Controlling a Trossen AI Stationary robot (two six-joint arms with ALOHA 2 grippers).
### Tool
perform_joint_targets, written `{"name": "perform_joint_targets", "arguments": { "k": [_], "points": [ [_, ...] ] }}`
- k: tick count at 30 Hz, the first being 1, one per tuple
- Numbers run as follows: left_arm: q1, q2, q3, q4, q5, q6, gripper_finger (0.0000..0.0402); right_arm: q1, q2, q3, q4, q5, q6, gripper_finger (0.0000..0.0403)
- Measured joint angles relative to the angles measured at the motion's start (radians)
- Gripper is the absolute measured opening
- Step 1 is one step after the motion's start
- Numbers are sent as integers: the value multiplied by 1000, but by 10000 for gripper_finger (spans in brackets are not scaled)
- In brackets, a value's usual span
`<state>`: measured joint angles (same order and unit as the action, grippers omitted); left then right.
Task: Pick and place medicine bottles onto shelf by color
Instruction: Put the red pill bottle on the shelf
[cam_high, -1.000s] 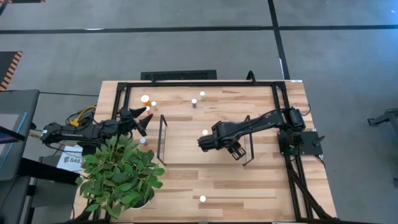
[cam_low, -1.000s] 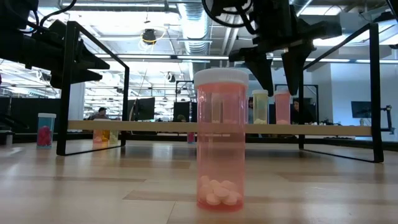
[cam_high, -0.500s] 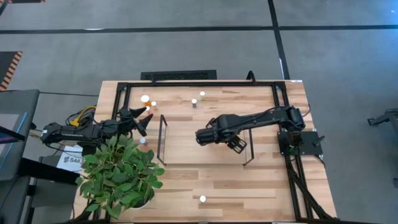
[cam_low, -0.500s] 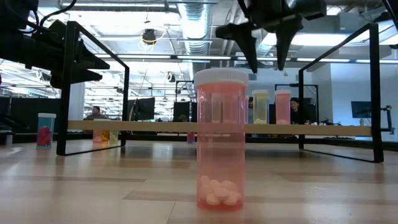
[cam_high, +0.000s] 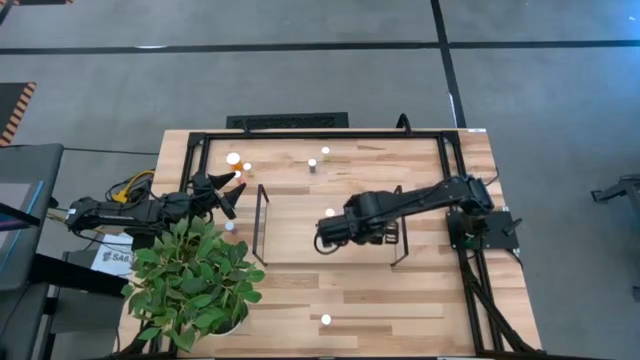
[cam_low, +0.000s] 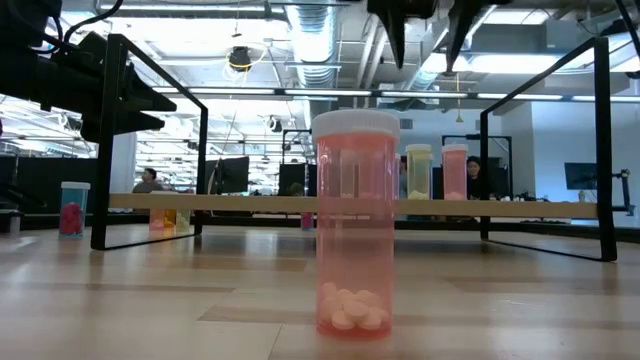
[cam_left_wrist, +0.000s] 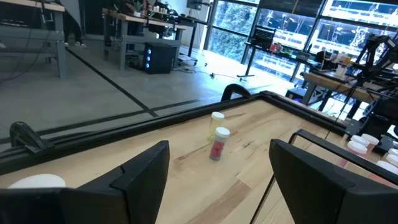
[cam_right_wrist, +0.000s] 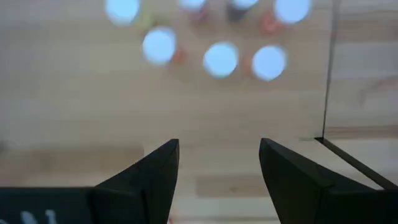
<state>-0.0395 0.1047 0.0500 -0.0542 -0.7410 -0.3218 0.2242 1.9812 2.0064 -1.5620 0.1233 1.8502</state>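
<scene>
My right gripper (cam_low: 425, 60) hangs open high above the shelf (cam_low: 250, 204), fingers pointing down, over a yellow bottle (cam_low: 418, 170) and a pink bottle (cam_low: 454, 170) that stand upright on its board. The right wrist view looks down past the open fingers (cam_right_wrist: 217, 149) at several blurred white caps (cam_right_wrist: 221, 59). A large pink bottle (cam_low: 355, 225) with white pills stands on the table near the front edge (cam_high: 325, 320). My left gripper (cam_high: 225, 190) waits open and level at the table's left; a red bottle (cam_left_wrist: 217, 144) stands ahead of it.
A potted plant (cam_high: 195, 275) fills the near left corner. More bottles stand at the far left (cam_high: 233, 158) and far middle (cam_high: 325, 151). The shelf's black wire ends (cam_high: 262, 220) (cam_high: 400, 238) rise on either side. A black frame (cam_high: 320, 135) runs round the table.
My right gripper has risen from just above the two bottles on the shelf to well above them, rolling about its own axis as it went. The bottles have stayed standing where they were.
</scene>
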Motion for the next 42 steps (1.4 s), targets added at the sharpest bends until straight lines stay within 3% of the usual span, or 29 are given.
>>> {"name": "perform_joint_targets", "arguments": {
  "k": [5,12,24,34,42],
  "points": [
    [0,0,0,0,0,0,265,55,0,0,37,-10,-130,245],
    [0,0,0,0,0,0,265,165,0,0,103,-10,-161,245],
    [0,0,0,0,0,0,265,317,6,-83,415,14,-329,245],
    [0,3,0,0,0,0,265,344,165,-90,530,-86,-334,245],
    [0,0,0,0,0,0,265,350,274,31,519,-153,-340,245]
  ]
}}
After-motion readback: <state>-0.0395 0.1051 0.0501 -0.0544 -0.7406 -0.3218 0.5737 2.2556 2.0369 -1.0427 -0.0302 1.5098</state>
